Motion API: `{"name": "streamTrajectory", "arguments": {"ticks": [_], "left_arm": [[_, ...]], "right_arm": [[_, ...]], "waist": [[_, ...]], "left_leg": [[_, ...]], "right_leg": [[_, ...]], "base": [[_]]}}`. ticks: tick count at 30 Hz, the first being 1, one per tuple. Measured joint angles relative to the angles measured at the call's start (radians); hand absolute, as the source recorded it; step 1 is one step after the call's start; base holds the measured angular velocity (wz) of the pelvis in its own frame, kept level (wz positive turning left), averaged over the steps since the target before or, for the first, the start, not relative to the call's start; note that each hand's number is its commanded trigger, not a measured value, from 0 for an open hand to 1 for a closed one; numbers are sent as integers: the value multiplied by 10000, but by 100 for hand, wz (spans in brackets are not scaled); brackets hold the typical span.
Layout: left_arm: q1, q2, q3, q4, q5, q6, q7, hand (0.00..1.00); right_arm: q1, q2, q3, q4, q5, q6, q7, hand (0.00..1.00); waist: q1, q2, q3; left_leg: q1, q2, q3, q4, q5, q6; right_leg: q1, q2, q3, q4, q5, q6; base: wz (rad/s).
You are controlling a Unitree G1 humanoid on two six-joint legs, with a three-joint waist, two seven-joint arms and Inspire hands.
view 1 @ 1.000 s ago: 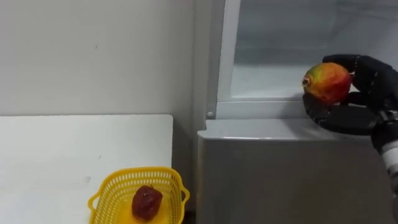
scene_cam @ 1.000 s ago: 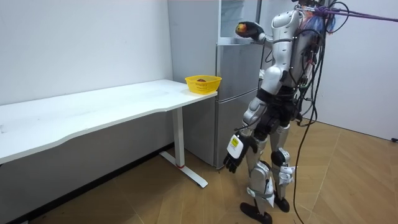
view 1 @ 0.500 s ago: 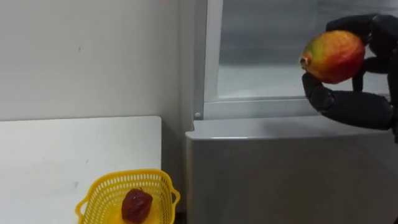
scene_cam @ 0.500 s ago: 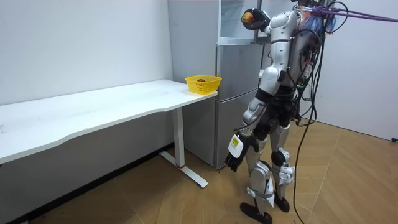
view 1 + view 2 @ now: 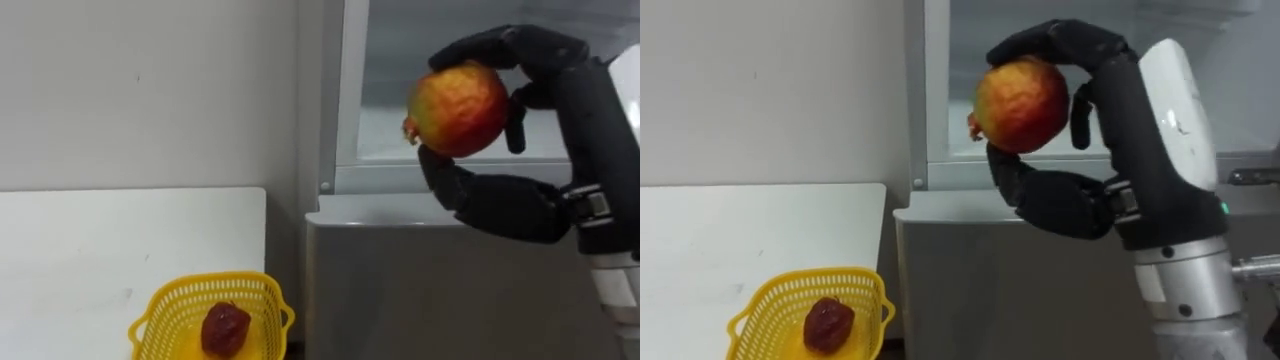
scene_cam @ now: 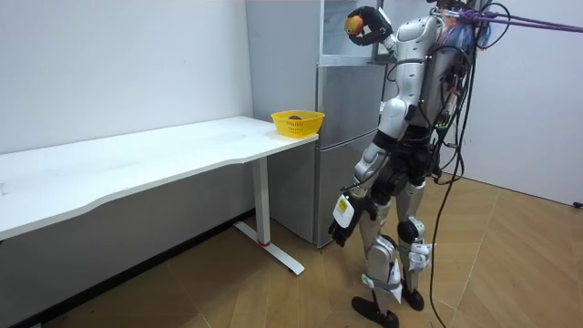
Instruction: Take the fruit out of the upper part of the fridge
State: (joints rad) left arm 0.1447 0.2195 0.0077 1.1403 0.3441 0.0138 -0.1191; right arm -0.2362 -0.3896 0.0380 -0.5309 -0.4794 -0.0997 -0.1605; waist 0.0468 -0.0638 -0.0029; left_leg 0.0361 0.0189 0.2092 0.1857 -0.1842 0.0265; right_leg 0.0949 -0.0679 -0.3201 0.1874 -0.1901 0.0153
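At the lower left of the eye views a yellow basket (image 5: 212, 281) sits on the white table (image 5: 90, 250) with a dark red fruit (image 5: 225, 327) in it. Up and to the right, the right hand (image 5: 585, 120) holds a red-and-yellow fruit (image 5: 458, 108), fingers curled over its top and thumb beneath, its small nub pointing left. Behind it is the open upper fridge (image 5: 352, 100). The basket lies down and left of the held fruit, likely the next move. In the room view the left hand (image 6: 339, 228) hangs low; its fingers cannot be made out.
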Motion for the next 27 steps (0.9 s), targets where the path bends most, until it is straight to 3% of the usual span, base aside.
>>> {"name": "streamTrajectory", "arguments": {"ticks": [5, 10, 19, 27], "left_arm": [[3, 94, -1, 11, -7, -64, -35, 0], [-10, 218, -26, 79, -2, -86, -125, 0], [-41, 220, -373, 276, 155, -60, -291, 0], [-81, 213, -605, 275, 188, -60, -352, 0]], "right_arm": [[-55, 20, 391, -406, -697, -152, 155, 100], [-643, 82, 707, -432, -831, -175, 339, 100], [-931, 226, 1843, -377, -974, -122, 1149, 100], [-948, 442, 2278, -319, -1160, -109, 1598, 100]], "waist": [[238, -202, -34], [448, -344, 43], [861, -400, 80], [1070, -438, 102]], "left_leg": [[-143, -4, -86, -12, 5, -7], [-122, -15, -243, -31, 6, -11], [-91, -13, -297, -23, 5, -16], [-326, -16, -341, 62, 9, -19]], "right_leg": [[-50, -3, -169, -6, 3, -4], [58, -9, -415, -34, 5, 1], [101, -19, -505, -29, 4, 3], [-42, -23, -523, -21, 4, 3]], "base": [[5], [10], [1], [1]]}}
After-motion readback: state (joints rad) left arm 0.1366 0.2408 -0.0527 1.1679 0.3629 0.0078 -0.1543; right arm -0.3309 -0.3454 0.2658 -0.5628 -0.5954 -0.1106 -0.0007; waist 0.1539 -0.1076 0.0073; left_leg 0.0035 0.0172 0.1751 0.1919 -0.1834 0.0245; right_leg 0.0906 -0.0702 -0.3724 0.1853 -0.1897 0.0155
